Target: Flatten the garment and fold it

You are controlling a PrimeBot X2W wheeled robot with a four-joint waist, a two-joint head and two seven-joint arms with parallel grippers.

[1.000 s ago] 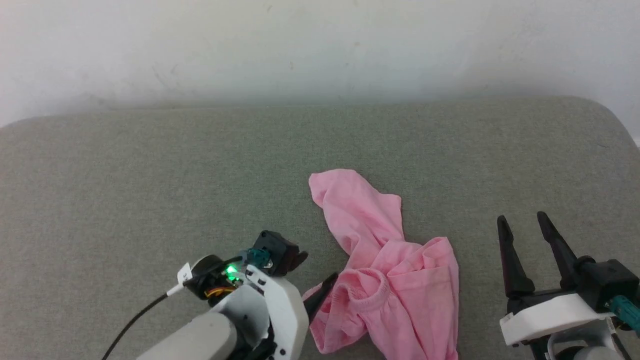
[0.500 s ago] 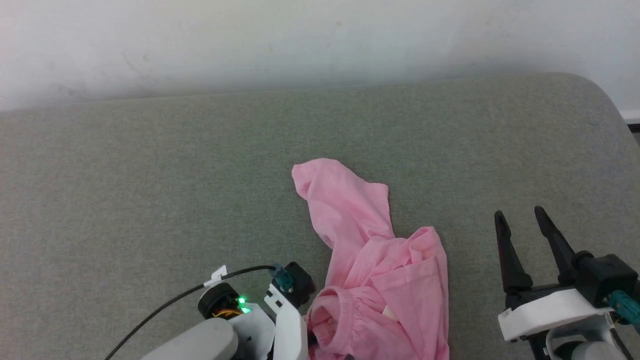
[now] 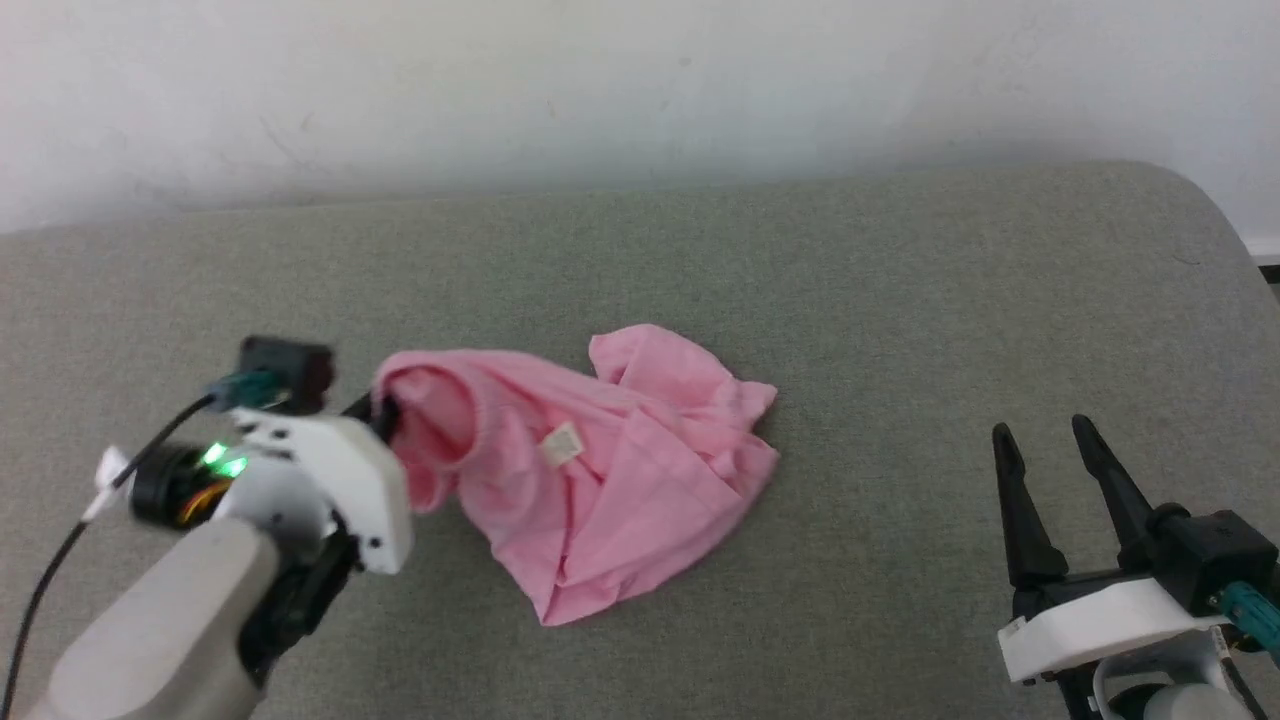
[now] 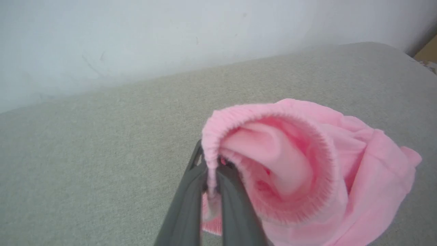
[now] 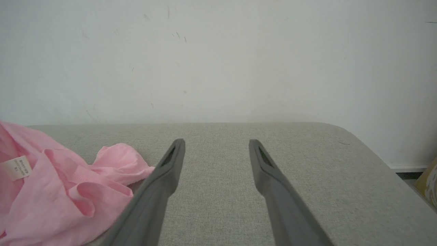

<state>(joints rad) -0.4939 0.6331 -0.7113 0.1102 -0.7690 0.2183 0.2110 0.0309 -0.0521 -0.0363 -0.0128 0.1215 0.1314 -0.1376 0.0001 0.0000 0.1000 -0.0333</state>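
Note:
The garment [image 3: 610, 480] is a crumpled light pink cloth lying mid-surface, with its small white care label [image 3: 562, 443] facing up. My left gripper [image 3: 378, 418] is shut on the gathered elastic hem at the garment's left end, holding that end raised. In the left wrist view the two dark fingers [image 4: 191, 191] pinch the hem of the garment [image 4: 307, 164] between their tips. My right gripper [image 3: 1043, 432] stands open over bare surface to the garment's right, apart from it. The right wrist view shows the garment [image 5: 51, 191] and label [image 5: 16, 167] left of the spread gripper [image 5: 216, 143].
A grey-green upholstered surface [image 3: 700, 260] carries everything, backed by a pale wall [image 3: 640, 90]. Its far right corner [image 3: 1195, 200] is rounded and drops away. A black cable [image 3: 40, 590] trails from the left wrist.
The left gripper has shut on the elastic hem and swung left and away from me, dragging the garment leftward and spreading it sideways. The right gripper has stayed put and open.

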